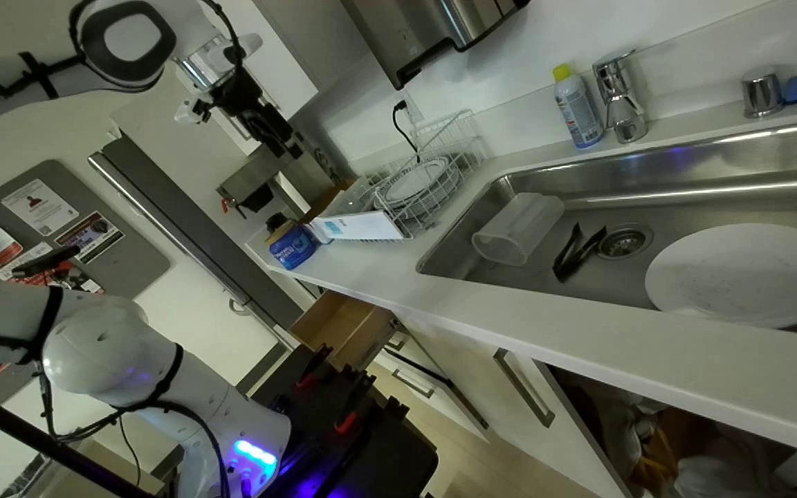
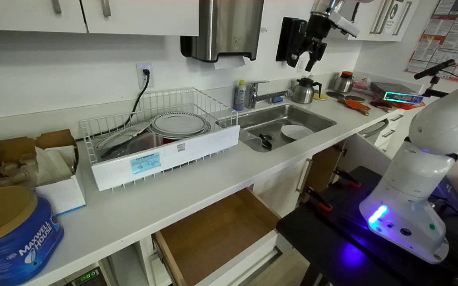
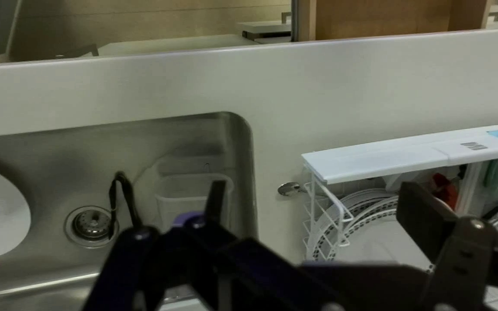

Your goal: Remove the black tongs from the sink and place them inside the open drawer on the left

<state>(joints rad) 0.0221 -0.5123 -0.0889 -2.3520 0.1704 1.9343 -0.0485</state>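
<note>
The black tongs lie in the sink beside the round drain, in both exterior views (image 1: 568, 263) (image 2: 266, 143) and in the wrist view (image 3: 129, 194). The stainless sink (image 1: 578, 183) also shows in an exterior view (image 2: 272, 119) and the wrist view (image 3: 80, 172). The drawer with tan wooden inside stands pulled out below the counter, in both exterior views (image 1: 343, 321) (image 2: 221, 230); part shows in the wrist view (image 3: 383, 17). My gripper (image 3: 313, 192) is open and empty, high above the counter, apart from the tongs. It shows in both exterior views (image 1: 286, 146) (image 2: 300, 65).
A clear plastic container (image 1: 519, 228) and a white plate (image 1: 744, 273) lie in the sink on either side of the tongs. A dish rack with plates (image 2: 197, 145) stands beside the sink. A tap (image 1: 620, 97), a spray bottle (image 1: 577, 107) and a blue canister (image 2: 18, 238) stand on the counter.
</note>
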